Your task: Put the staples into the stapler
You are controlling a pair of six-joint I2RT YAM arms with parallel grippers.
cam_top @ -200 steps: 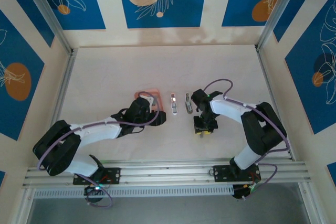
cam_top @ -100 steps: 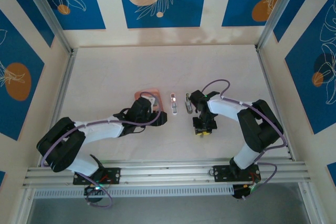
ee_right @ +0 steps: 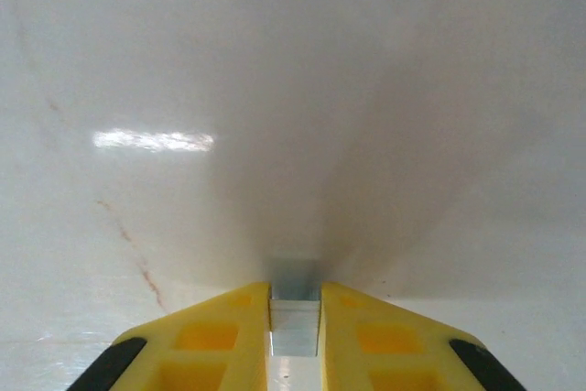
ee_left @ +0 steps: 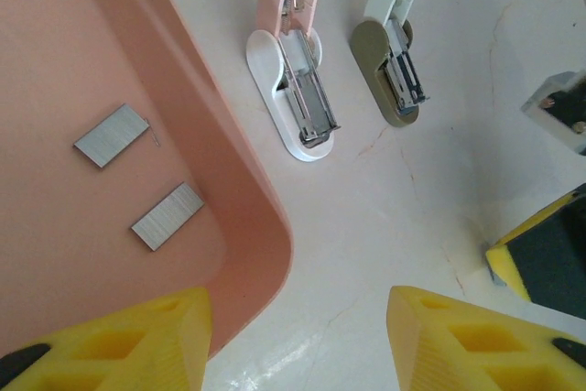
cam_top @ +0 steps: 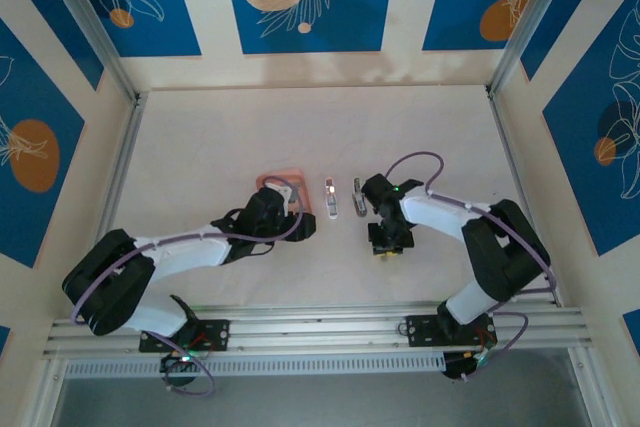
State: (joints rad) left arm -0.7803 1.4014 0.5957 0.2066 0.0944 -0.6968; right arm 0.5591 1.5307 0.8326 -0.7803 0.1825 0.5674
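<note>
gripping staples, right claw, stapler open

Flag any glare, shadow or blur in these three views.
Top external: even light, no glare, though the stapler is too small for detail. Left wrist: staples in the tray sharp; fingers of the open left hand slightly soft. Right wrist: a glare streak on the table, a broad shadow ahead of the right hand, shut on a staple strip.

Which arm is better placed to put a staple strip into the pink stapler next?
Right. The right gripper pinches a staple strip near the open pink-and-white stapler. The left gripper is open and empty at the tray corner.
</note>
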